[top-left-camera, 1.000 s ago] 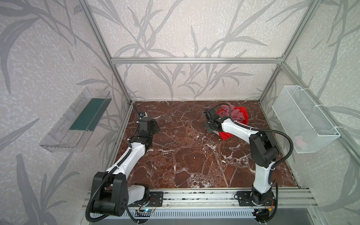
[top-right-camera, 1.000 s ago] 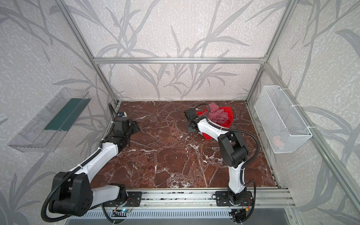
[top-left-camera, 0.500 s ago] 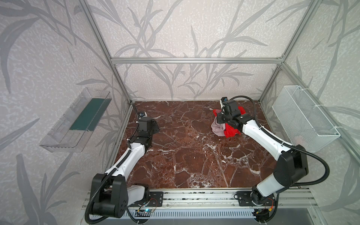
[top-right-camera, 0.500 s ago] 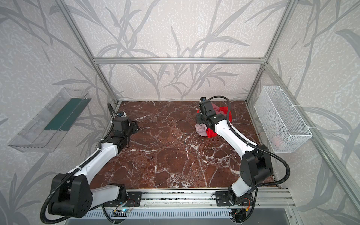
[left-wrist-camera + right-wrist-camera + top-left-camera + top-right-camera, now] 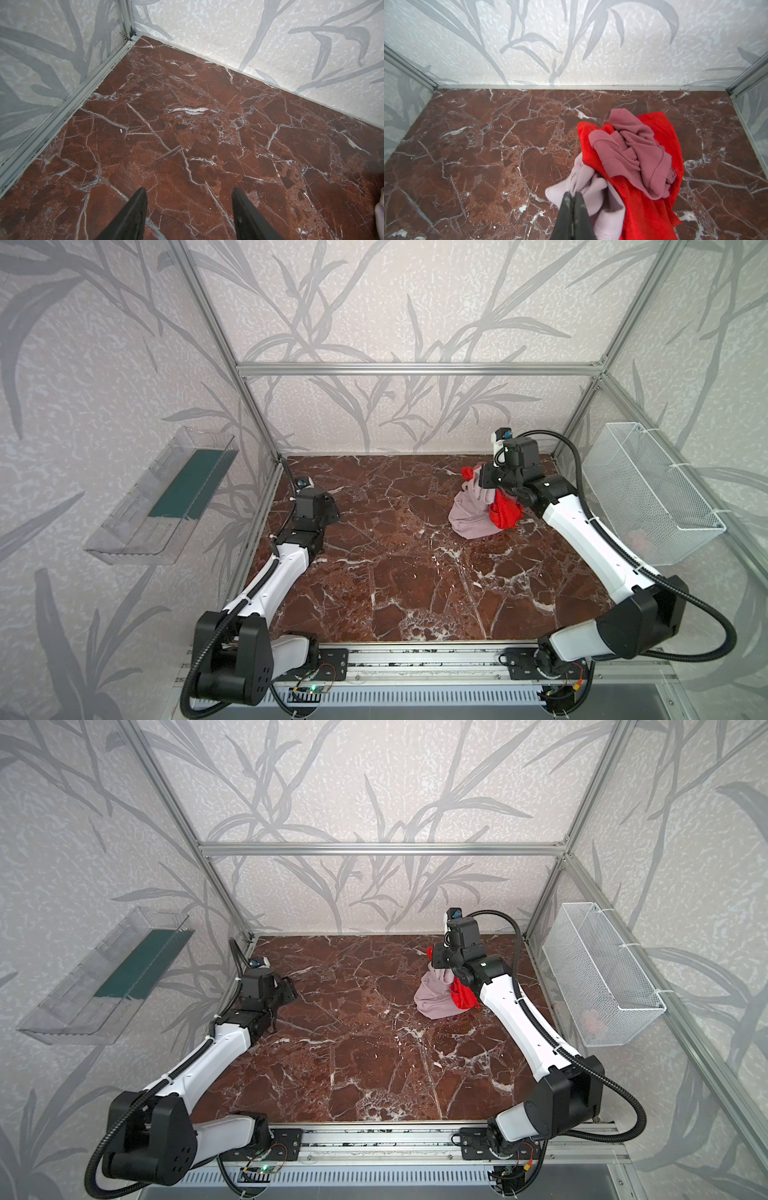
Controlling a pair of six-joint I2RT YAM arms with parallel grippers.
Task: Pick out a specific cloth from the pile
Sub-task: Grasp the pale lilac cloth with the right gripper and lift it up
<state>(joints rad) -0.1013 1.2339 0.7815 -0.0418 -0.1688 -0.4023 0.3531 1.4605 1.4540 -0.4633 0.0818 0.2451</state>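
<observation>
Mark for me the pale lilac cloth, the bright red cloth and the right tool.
pale lilac cloth [image 5: 469, 516]: a top view, on its broad draped middle.
bright red cloth [image 5: 505, 514]: a top view, on the fold beside the lilac cloth.
right tool [image 5: 572, 194]: right wrist view, between its shut tips gripping the lilac cloth.

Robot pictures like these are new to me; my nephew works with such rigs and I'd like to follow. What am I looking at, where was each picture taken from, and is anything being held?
Two white robot arms stand at the front edge of a marble-patterned table. The two wide pictures come from one camera pair overhead. The two close ones come from a camera on each arm's wrist. Three cloths are bunched together on the table: a pale lilac cloth, a red cloth and a dusty-rose cloth. The right gripper is pinched shut on the pale lilac cloth. The left gripper is open and holds nothing, over bare table.
</observation>
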